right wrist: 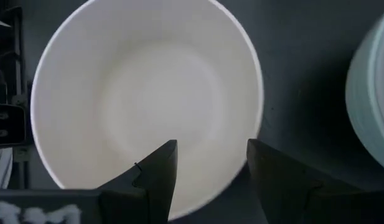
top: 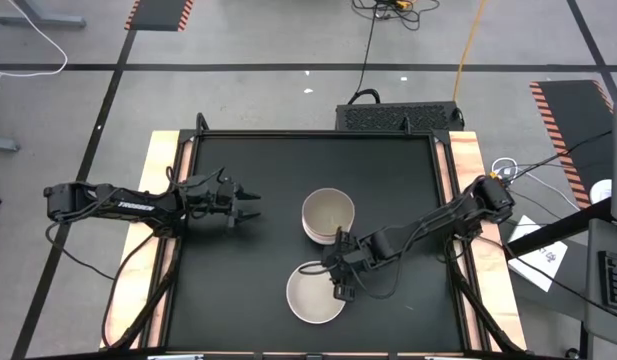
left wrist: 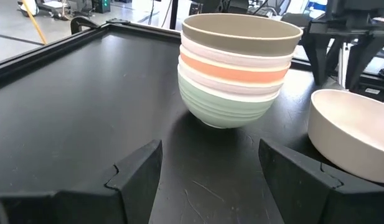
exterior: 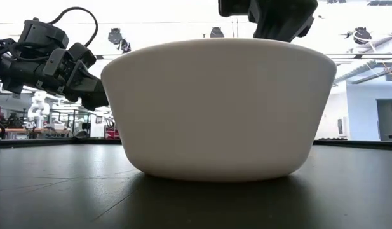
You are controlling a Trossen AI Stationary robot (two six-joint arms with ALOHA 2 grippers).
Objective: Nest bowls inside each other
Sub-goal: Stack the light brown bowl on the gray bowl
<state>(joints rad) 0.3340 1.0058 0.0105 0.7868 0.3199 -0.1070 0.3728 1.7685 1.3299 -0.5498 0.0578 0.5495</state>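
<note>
Several bowls sit nested in a stack (top: 328, 214) (left wrist: 235, 68) at the table's middle: olive-grey on top, then white, salmon pink, white, and mint green at the bottom, resting on its base. A single cream bowl (top: 314, 296) (exterior: 221, 108) (right wrist: 148, 93) stands upright on the table nearer the near edge. My right gripper (top: 340, 284) (right wrist: 210, 149) is open and hovers over this bowl's rim on the side facing the stack, one finger over the inside, one outside. My left gripper (top: 254, 207) (left wrist: 210, 155) is open and waits left of the stack, pointing at it.
The black mat has a raised frame (top: 288, 135) around it, with wooden strips (top: 468, 170) at the left and right sides. The stack and the single bowl stand close together. Bare mat lies to the left, behind and to the right of the bowls.
</note>
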